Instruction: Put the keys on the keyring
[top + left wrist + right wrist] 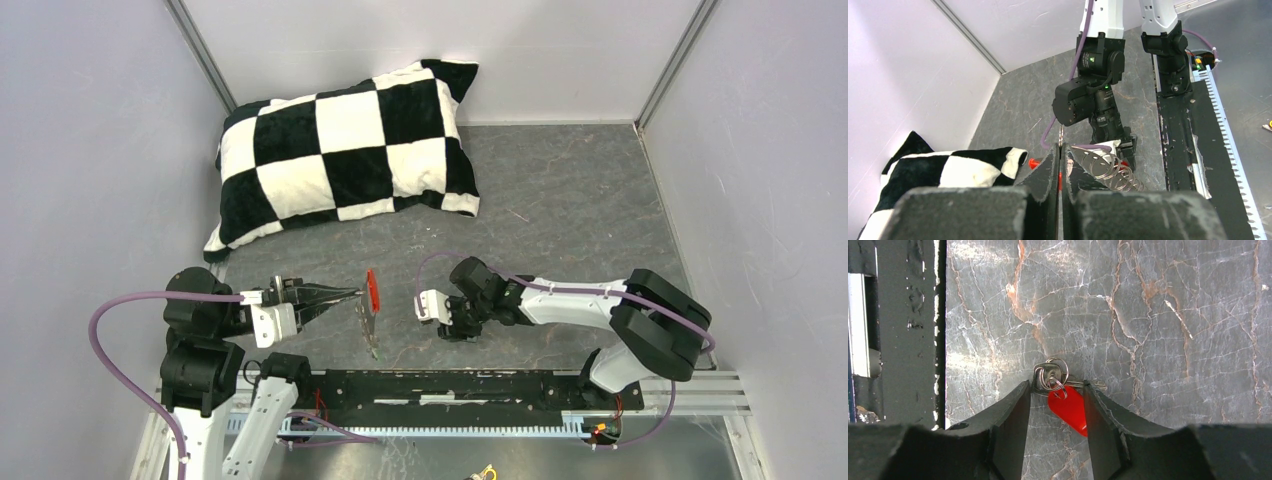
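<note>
**A:** Where did you have the keyring?

**B:** Your left gripper (352,294) was clamped shut on the keyring (372,290). The red fob sat at the fingertips and the silvery chain hung down toward the tabletop (580,200), near the middle of its near edge.

**A:** And your right side?

**B:** Your right gripper (1056,386) pointed down with its jaws about half apart. They straddled the red-headed key (1068,407), which lay on the tabletop with its small rings. I could not tell whether the fingers touched it.

**A:** What room did you have?

**B:** The gap between your grippers was wide. The black rail (450,385) ran along the near edge, close behind both of them. Bare marble stretched toward the far-right corner, and walls closed off the left, far and right edges. The checkered pillow (345,150) filled the far-left corner, well apart from both grippers.
</note>
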Available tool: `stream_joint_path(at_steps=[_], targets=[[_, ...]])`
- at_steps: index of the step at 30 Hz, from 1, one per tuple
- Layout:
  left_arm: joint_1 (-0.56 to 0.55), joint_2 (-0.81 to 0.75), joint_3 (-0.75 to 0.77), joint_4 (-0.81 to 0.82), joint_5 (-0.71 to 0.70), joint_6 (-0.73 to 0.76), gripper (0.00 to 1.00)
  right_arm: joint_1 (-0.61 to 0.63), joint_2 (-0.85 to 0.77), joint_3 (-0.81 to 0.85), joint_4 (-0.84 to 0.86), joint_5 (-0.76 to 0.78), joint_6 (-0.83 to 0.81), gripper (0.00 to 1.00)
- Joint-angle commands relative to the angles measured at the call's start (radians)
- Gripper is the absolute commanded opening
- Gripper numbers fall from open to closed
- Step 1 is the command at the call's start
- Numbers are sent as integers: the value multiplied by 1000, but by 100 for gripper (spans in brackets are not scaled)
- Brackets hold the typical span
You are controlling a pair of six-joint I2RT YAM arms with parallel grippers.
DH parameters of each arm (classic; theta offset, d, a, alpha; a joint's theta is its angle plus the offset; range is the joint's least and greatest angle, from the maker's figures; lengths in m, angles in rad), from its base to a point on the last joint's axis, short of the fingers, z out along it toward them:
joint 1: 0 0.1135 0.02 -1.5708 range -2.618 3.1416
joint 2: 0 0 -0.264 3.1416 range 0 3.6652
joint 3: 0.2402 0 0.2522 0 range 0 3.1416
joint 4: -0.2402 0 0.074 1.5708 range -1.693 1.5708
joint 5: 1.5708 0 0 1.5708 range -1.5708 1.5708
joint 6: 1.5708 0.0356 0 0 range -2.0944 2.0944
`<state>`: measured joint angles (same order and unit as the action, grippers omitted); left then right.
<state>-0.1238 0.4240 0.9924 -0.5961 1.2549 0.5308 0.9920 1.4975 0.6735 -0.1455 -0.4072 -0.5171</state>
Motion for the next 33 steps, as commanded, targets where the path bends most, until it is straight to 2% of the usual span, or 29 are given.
stream_joint_path(at_steps=[1,10,15,24,33], targets=[[6,-10,34,10,-15,-25,2,-4,31,45,-17,-12,6,48],[5,-11,37,-13,-20,-5,2,-5,32,57,-25,-43,2,42],[5,-11,38,-13,-20,-2,2,-9,15,64,-29,-122,20,48],[6,-13,43,-28,-28,9,2,-13,80,99,-36,-161,84,51],[6,-16,49,-47,-33,31,2,-15,134,136,-63,-131,121,52]])
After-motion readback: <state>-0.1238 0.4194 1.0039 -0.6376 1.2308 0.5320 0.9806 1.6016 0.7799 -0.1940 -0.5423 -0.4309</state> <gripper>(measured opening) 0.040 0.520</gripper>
